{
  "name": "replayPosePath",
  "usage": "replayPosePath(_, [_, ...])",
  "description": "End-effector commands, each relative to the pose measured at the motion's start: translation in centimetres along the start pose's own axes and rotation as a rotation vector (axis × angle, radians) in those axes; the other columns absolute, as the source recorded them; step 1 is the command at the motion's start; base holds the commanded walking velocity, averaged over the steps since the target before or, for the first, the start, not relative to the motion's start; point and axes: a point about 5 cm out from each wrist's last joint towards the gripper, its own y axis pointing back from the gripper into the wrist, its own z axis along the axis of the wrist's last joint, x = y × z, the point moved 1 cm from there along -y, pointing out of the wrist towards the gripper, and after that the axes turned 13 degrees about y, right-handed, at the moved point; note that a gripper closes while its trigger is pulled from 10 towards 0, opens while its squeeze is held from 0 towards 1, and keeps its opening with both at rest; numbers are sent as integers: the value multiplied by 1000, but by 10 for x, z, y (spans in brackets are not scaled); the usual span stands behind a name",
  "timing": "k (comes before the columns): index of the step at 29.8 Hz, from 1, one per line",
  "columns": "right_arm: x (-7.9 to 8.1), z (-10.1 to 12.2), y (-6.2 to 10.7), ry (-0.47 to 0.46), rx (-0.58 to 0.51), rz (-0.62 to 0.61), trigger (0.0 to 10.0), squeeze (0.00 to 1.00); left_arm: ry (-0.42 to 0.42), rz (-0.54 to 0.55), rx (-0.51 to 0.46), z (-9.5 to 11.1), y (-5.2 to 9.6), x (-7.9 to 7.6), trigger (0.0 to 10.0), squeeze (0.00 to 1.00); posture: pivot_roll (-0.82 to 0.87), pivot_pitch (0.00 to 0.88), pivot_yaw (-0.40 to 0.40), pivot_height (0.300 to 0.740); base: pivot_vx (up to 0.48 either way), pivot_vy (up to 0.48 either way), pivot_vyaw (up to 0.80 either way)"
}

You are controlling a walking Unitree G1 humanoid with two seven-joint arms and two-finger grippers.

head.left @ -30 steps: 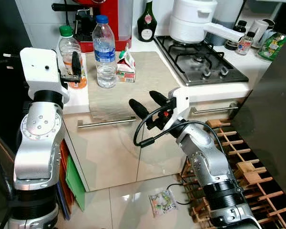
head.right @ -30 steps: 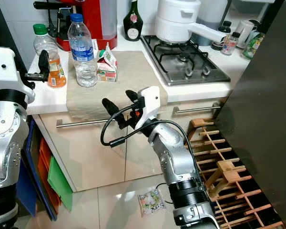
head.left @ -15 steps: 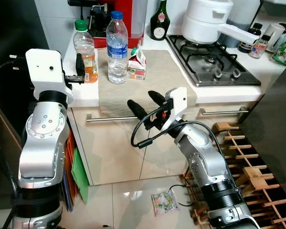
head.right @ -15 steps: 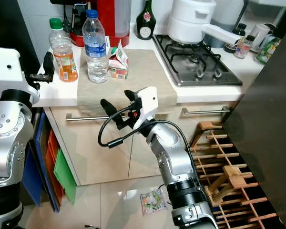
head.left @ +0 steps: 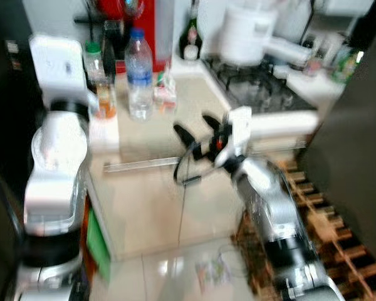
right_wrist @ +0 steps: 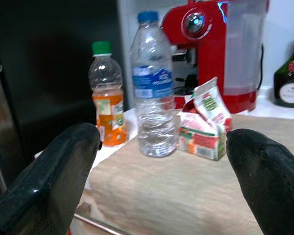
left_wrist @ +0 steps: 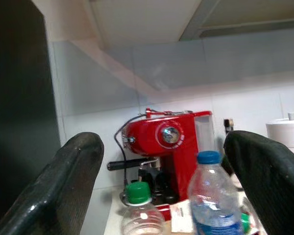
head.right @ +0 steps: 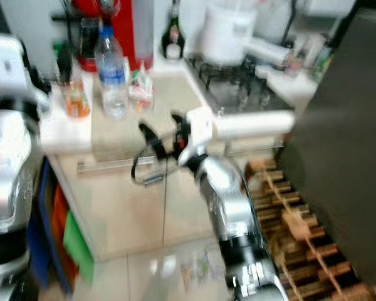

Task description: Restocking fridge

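Looking from the head, the blurry water bottle (head.left: 138,75) stands on the counter (head.left: 194,106), untouched. Right gripper (head.left: 197,128) floats below it, fingers apart. Both wrist views show spread, empty fingers: left gripper (left_wrist: 161,191) faces the red coffee machine (left_wrist: 169,147); orange drink bottle (right_wrist: 107,95) and small carton (right_wrist: 206,120) flank the water bottle. Nothing looks restocked yet.

You'll find both eye views smeared — the counter (head.left: 194,106) clutter is still recognizable. The floor packet (head.left: 212,271) is a blur. The green-capped bottle (left_wrist: 138,215) is cut off below.
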Motion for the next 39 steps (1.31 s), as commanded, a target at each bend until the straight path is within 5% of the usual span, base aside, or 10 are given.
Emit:
replayPosePath(1, [-4, 6, -1, 16, -22, -3, 10000, 0, 22, -1, 30, -6, 1, -3, 10000, 0, -6, 0, -21, 740, 454, 0, 663])
replayPosePath(18, [-11, 7, -2, 27, -26, -35, 10000, 0, 31, -18, -42, 8, -5, -12, 10000, 0, -7, 0, -25, 740, 133, 0, 271])
replayPosePath(24, [-11, 7, -2, 24, -27, -38, 10000, 0, 31, -18, -43, 18, -20, -6, 10000, 0, -6, 0, -26, 740, 0, 0, 0])
replayPosePath(27, [-11, 7, -2, 20, -26, -34, 10000, 0, 102, -6, 1, 16, -31, -1, 10000, 0, -4, 0, -29, 740, 0, 0, 0])
replayPosePath(33, [-10, 8, -5, 17, -32, -27, 10000, 0, 246, -7, 148, -14, -56, 12, 10000, 0, -11, 0, -22, 740, 0, 0, 0])
replayPosePath(39, [-4, 7, -6, 13, -32, -12, 10000, 0, 215, -53, 248, -40, -70, 7, 10000, 0, -30, 0, -4, 740, 0, 0, 0])
